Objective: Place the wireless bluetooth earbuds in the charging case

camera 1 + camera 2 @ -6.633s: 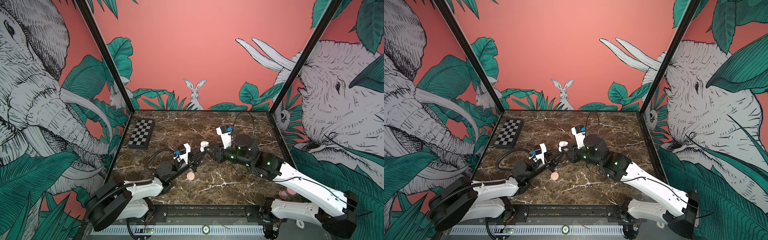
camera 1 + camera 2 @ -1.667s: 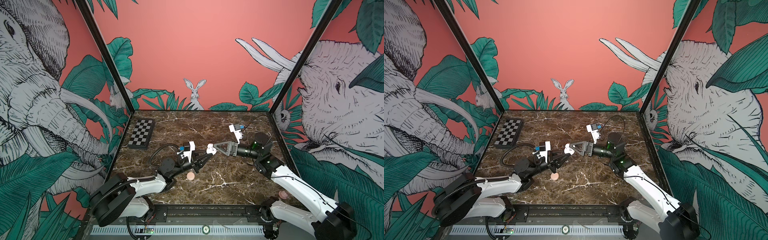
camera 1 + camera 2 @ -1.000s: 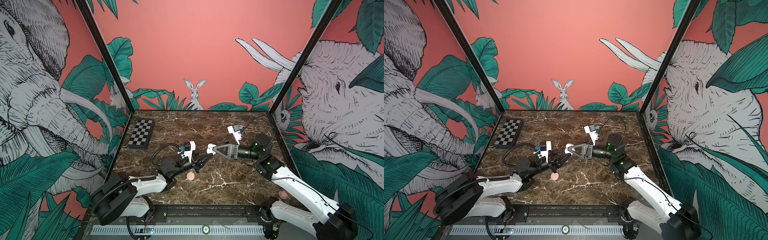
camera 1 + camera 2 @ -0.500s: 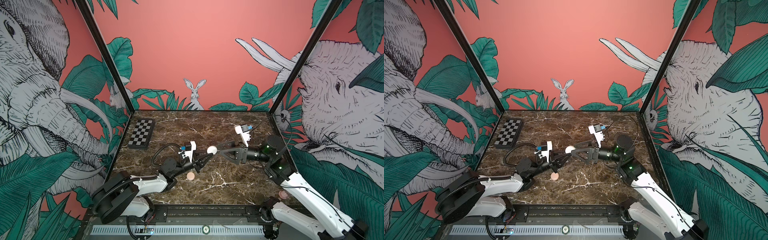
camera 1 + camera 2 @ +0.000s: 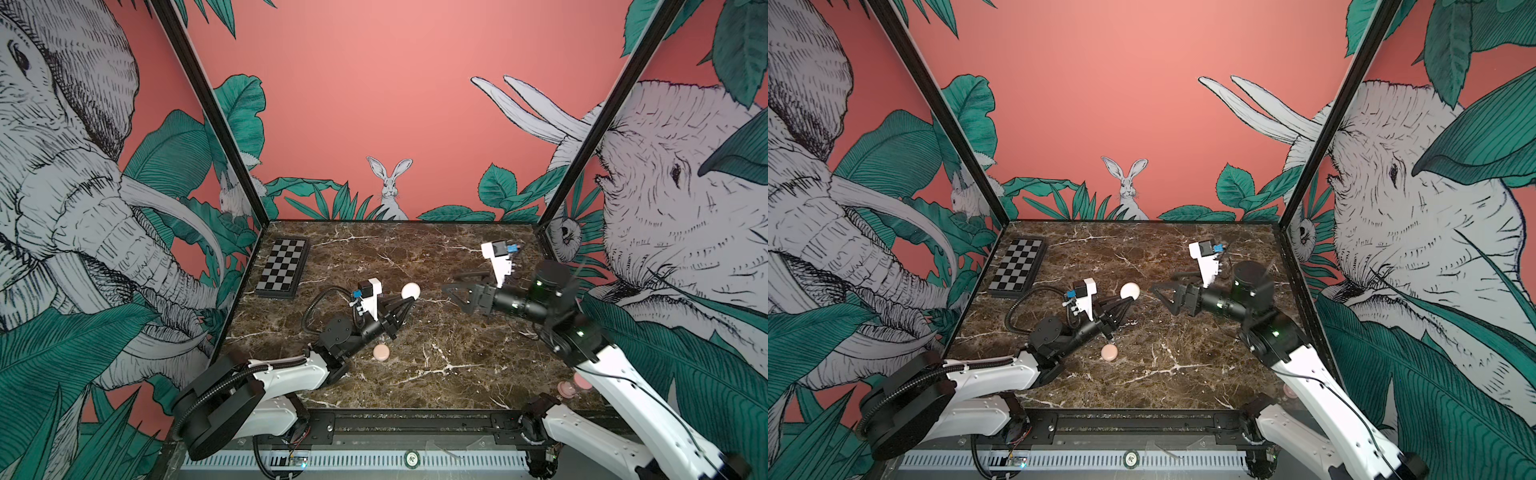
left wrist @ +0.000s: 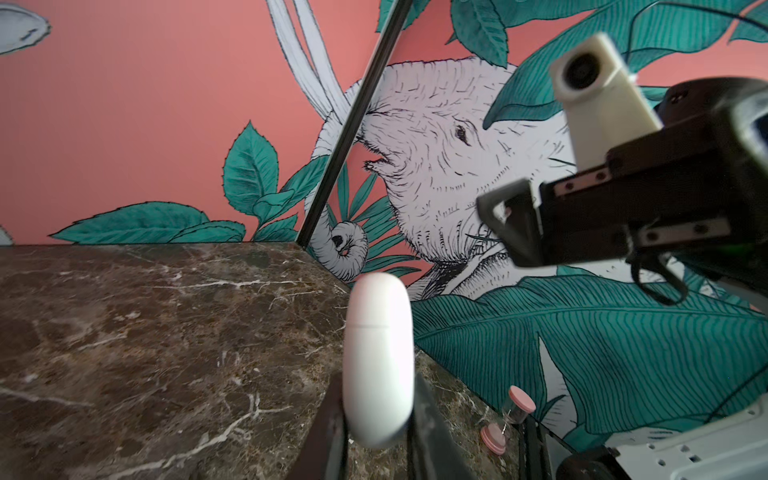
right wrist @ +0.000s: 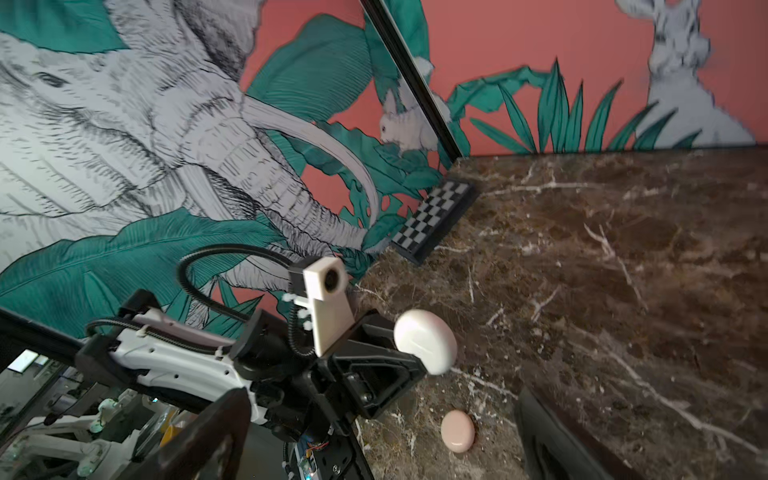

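A white round charging case hangs above the marble, and my left gripper is shut on its lower part. In the left wrist view the charging case stands on edge between the two dark fingers, its lid seam closed. My right gripper hovers to the right of it, open and empty, a clear gap away. The right wrist view shows the white case ahead of the spread right jaws. The earbuds are out of view.
A pink round case lies on the marble under the left forearm. A folded chessboard sits at the back left. A pink-capped hourglass lies by the front right edge.
My right gripper has drawn back to the right, away from the white case, still open. The left gripper has moved the case a little to the left and back.
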Controlling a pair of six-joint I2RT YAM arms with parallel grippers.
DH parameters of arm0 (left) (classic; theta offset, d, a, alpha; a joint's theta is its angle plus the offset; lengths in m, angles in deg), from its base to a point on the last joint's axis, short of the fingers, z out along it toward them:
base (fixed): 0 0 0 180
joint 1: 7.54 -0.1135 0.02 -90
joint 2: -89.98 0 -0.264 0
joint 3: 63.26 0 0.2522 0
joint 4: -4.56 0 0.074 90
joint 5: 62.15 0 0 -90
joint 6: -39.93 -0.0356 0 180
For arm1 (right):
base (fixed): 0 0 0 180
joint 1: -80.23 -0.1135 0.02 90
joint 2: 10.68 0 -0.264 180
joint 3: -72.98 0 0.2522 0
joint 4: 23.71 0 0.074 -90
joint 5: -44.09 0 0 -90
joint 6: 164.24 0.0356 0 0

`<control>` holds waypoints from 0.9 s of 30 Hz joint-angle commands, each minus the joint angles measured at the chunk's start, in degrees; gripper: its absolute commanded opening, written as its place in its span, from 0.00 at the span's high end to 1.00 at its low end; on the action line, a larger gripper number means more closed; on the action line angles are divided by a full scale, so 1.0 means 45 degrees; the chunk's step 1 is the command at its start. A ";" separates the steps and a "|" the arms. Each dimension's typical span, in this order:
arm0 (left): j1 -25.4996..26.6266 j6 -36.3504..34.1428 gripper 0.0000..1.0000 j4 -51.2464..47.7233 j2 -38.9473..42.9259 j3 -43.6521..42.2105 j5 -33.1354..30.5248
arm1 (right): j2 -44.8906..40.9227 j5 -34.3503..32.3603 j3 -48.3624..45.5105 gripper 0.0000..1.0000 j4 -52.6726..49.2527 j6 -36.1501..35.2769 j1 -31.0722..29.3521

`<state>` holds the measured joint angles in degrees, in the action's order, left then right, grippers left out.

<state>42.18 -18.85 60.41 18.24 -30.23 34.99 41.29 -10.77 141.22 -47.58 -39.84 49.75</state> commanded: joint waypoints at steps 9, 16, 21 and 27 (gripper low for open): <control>-0.1703 0.3289 1.00 -0.5260 0.1176 -0.0219 0.0519 | 0.1164 -0.0334 -0.0987 0.02 0.0874 0.0632 0.0076; -0.2016 0.3844 1.00 -0.8060 0.0652 0.0278 0.1245 | 0.1691 -0.0083 -0.1436 0.02 0.1505 0.0992 0.0092; -0.2571 0.4093 1.00 -0.8780 -0.0275 0.0414 0.1722 | 0.1734 -0.0399 -0.1821 0.02 0.1597 0.1011 0.0057; -0.3175 0.3511 1.00 -1.0053 -0.1732 0.1311 0.2702 | 0.1791 -0.0210 -0.2204 0.02 0.1934 0.1131 0.0063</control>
<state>28.91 -2.20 18.94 11.29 -26.01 44.82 49.40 -12.04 131.67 -42.40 -35.08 49.90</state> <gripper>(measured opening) 0.218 0.981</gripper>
